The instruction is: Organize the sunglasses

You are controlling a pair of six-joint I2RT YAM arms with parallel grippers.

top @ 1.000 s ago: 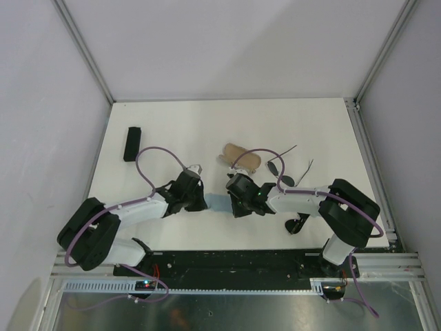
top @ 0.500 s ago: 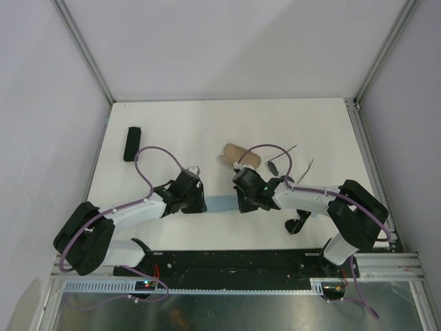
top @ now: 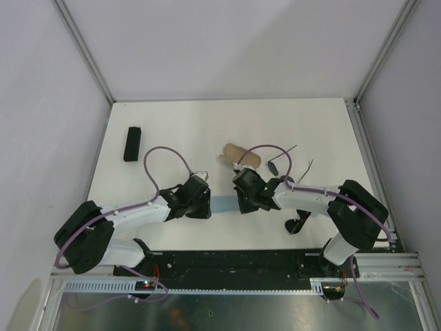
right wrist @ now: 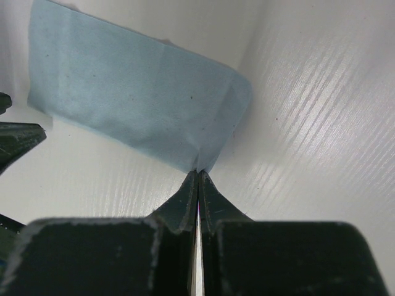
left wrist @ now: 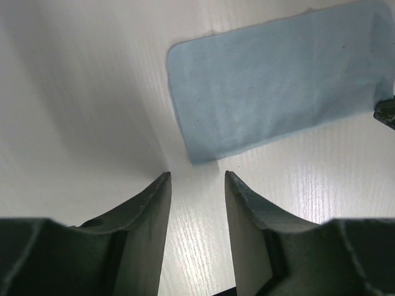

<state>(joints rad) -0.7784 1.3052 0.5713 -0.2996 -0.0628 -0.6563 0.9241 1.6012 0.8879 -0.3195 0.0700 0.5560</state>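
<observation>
Top: wire-frame sunglasses beside beige case, chunky sunglasses by right arm base, both off blue cloth. Left wrist: left pincer spread, empty, cloth corner just ahead. Right wrist: right pincer pressed together on cloth corner; thin bite, could slip or bunch if dragged.

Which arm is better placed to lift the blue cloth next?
Right: the right gripper is shut at a corner of the blue cloth, seemingly pinching it; the left gripper is open, with the cloth lying just ahead of it.
</observation>
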